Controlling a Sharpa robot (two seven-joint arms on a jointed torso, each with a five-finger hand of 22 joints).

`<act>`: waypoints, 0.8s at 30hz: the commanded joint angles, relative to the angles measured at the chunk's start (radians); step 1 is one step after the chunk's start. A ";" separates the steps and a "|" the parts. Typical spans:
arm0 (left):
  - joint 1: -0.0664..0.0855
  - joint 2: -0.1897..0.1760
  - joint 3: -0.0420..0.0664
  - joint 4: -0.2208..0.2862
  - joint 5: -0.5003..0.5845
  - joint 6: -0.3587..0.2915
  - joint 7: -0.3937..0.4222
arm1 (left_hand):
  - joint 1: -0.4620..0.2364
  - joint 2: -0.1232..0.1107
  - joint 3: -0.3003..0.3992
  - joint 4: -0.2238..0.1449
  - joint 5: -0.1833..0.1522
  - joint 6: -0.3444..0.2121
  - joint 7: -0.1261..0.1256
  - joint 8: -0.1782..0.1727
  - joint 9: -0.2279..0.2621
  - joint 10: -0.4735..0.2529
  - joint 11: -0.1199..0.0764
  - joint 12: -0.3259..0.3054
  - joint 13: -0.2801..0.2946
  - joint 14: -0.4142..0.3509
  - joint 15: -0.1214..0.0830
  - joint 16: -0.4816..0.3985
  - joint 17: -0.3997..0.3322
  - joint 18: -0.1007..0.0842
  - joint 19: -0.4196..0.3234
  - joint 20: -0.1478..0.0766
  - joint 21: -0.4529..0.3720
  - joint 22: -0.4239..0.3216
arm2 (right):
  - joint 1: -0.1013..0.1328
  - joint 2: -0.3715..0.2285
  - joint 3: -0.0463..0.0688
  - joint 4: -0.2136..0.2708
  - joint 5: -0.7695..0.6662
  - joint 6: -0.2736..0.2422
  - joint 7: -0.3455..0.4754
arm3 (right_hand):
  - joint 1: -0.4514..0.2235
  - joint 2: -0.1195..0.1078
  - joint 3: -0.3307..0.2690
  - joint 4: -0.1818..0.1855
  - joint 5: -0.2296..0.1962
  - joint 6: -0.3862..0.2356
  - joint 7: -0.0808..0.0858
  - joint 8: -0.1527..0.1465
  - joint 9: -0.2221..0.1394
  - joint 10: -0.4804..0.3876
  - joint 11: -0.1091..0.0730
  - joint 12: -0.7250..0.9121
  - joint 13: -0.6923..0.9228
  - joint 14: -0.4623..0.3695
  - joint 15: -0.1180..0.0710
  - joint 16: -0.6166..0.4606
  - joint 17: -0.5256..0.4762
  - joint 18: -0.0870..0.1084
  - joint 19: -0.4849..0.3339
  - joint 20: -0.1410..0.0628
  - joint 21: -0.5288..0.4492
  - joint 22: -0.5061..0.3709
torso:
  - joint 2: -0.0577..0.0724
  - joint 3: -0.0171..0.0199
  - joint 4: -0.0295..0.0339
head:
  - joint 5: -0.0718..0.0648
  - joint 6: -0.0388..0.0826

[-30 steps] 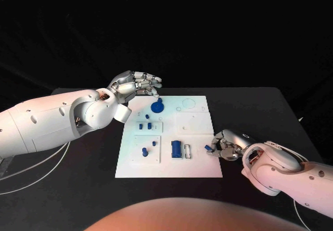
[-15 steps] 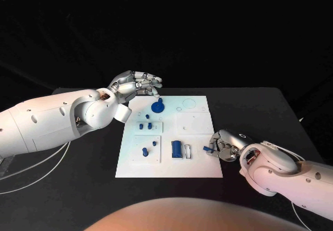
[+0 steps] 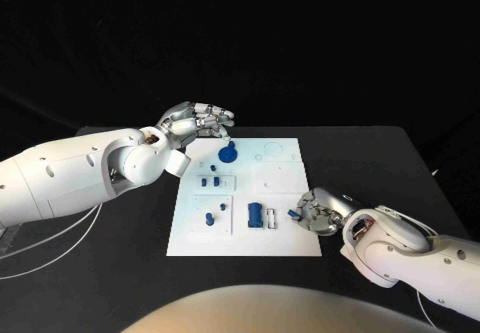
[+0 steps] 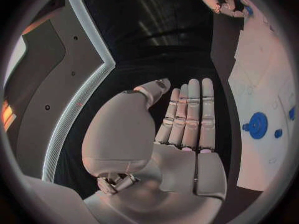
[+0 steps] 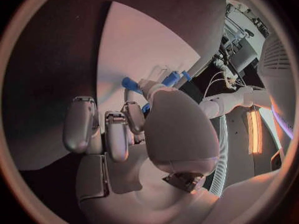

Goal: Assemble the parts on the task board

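The right hand pinches a small blue part in its fingertips, just over the right edge of the task board. The pinch looks thin, so the part could twist or drop and roll off onto the bench. It could also bump the blue block just beside the fingertips. The left hand waits far across the board, fingers curled, holding nothing.

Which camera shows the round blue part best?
The head view: the round blue part lies whole on the board near the left hand. The left wrist view shows it warped near the rim.
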 commanded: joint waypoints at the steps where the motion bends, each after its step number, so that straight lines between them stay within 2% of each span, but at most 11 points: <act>1: 0.000 0.002 0.001 0.002 -0.004 0.013 0.005 | 0.001 0.011 0.001 0.002 0.005 -0.005 0.001 -0.001 0.001 -0.007 0.003 0.003 0.001 -0.008 -0.002 0.002 0.001 0.010 0.004 0.002 -0.003 -0.001 | 0.005 0.007 0.001 0.013 0.103 -0.040 0.020 | -0.015 0.000 0.142 -0.136 0.005 -0.005 -0.004 0.005 0.002 0.009 0.002 0.006 0.002 0.083 -0.005 -0.001 0.157 -0.003 0.016 -0.006 0.003 0.176 | 0.001 -0.0005 0.0001 | -0.002 0.000; 7: 0.000 0.003 0.001 0.002 -0.004 0.013 0.005 | 0.001 0.011 0.001 0.002 0.005 -0.005 0.001 -0.001 0.001 -0.007 0.003 0.003 0.001 -0.008 -0.002 0.002 0.001 0.010 0.004 0.002 -0.003 -0.001 | 0.009 0.027 0.001 0.018 0.179 -0.028 0.028 | -0.050 -0.003 0.147 -0.134 0.006 -0.004 -0.004 0.007 0.005 0.011 0.002 0.008 0.004 0.082 -0.005 -0.001 0.156 -0.003 0.016 -0.005 0.003 0.176 | 0.001 -0.0004 0.0004 | -0.004 0.000; 10: 0.000 0.004 0.001 0.002 -0.004 0.013 0.005 | 0.001 0.011 0.001 0.002 0.005 -0.005 0.001 -0.001 0.001 -0.007 0.003 0.003 0.001 -0.008 -0.002 0.002 0.001 0.010 0.004 0.002 -0.003 -0.001 | 0.009 0.041 0.001 0.012 0.219 -0.012 0.030 | -0.086 -0.006 0.140 -0.130 0.046 0.000 -0.005 0.008 0.007 0.014 0.001 0.012 0.008 0.083 -0.006 -0.001 0.157 -0.003 0.017 -0.006 0.003 0.176 | 0.001 -0.0011 -0.0006 | -0.004 0.000; 17: 0.000 0.005 0.001 0.003 -0.004 0.015 0.005 | 0.001 0.011 0.001 0.002 0.005 -0.005 0.001 -0.001 0.001 -0.007 0.003 0.003 0.001 -0.008 -0.002 0.002 0.001 0.010 0.004 0.002 -0.003 -0.001 | 0.000 0.080 0.001 -0.018 0.290 0.019 0.030 | -0.151 0.000 0.114 -0.101 0.043 0.010 -0.006 0.009 0.007 0.022 0.001 0.024 0.018 0.084 -0.006 0.001 0.162 -0.004 0.018 -0.006 0.008 0.177 | 0.001 0.0006 0.0002 | -0.004 0.000; 24: 0.000 0.005 0.001 0.003 -0.004 0.015 0.005 | 0.001 0.011 0.001 0.002 0.005 -0.005 0.001 -0.001 0.001 -0.007 0.003 0.003 0.001 -0.008 -0.002 0.002 0.001 0.010 0.004 0.002 -0.003 -0.001 | -0.002 0.103 0.001 -0.036 0.302 0.019 0.025 | -0.192 0.005 0.095 -0.079 0.047 0.019 -0.007 0.010 0.006 0.031 -0.001 0.036 0.030 0.085 -0.007 0.003 0.166 -0.005 0.021 -0.007 0.015 0.178 | 0.001 -0.0004 0.0011 | -0.003 0.000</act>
